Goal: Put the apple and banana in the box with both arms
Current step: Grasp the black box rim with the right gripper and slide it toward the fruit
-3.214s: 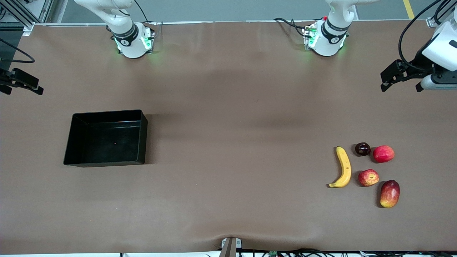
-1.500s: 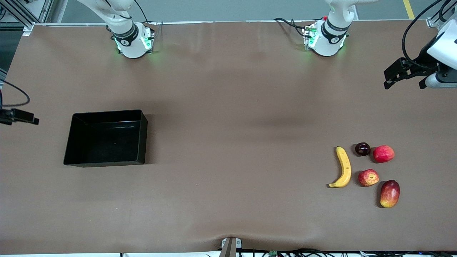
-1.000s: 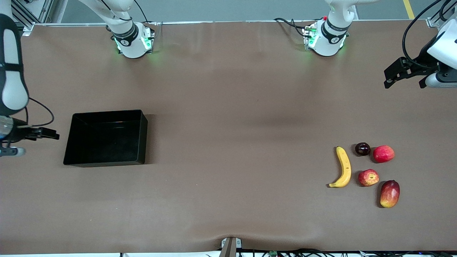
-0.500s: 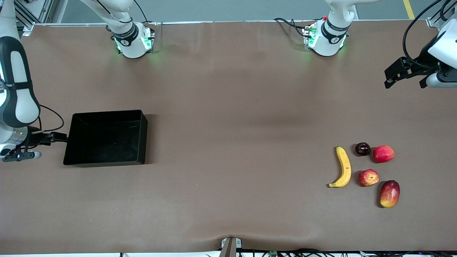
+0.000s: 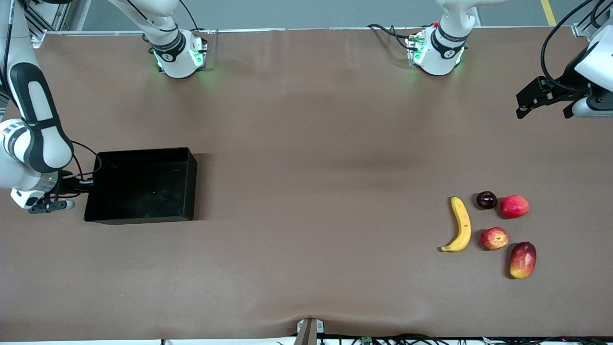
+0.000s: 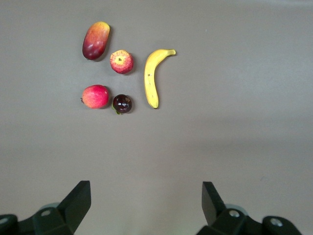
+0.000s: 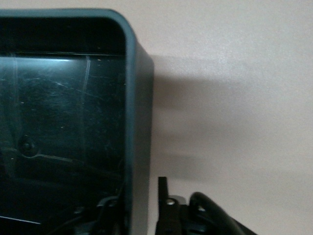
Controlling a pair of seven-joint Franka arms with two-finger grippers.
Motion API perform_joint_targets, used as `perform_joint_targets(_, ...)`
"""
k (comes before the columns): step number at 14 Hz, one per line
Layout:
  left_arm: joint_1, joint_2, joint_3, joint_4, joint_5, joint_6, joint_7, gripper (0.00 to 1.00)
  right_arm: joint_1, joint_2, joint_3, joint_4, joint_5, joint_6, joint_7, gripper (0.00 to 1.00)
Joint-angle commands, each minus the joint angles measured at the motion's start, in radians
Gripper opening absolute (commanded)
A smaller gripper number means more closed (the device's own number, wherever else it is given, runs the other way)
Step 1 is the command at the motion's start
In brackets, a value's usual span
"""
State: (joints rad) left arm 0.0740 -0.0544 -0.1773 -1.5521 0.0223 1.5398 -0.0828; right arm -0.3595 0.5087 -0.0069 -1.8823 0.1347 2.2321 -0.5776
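Note:
The banana (image 5: 462, 225) and the streaked red apple (image 5: 494, 238) lie side by side on the table toward the left arm's end. Both also show in the left wrist view, the banana (image 6: 151, 78) and the apple (image 6: 121, 61). The black box (image 5: 143, 150) stands empty toward the right arm's end. My left gripper (image 5: 542, 115) is open and empty, up in the air over bare table at the left arm's end (image 6: 146, 196). My right gripper (image 5: 88, 182) is low at the box's end wall (image 7: 129, 98). It is closing (image 7: 136, 198), with one finger inside the wall and one outside.
A red-yellow mango (image 5: 523, 259), a smooth pinkish-red fruit (image 5: 514, 206) and a small dark fruit (image 5: 486, 200) lie close around the apple. They also show in the left wrist view: mango (image 6: 96, 40), pinkish-red fruit (image 6: 95, 96), dark fruit (image 6: 122, 103).
My right arm has swung in from the table's end and come down, bringing its gripper onto the box's end wall. My left gripper has barely moved. The fruits have not moved.

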Motion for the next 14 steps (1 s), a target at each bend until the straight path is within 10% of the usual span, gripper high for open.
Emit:
perform_joint_targets(1, -0.002, 0.004, -0.004, 0.020, 0.016, -0.018, -0.009, 1.00, -0.012, -0.029, 0.011, -0.023, 0.042, -0.011, -0.028, 0.00)
perform_joint_targets(14, 0.001, 0.013, -0.004, 0.033, 0.018, -0.018, 0.006, 1.00, 0.226, -0.142, 0.021, 0.091, 0.158, -0.258, 0.382, 0.00)
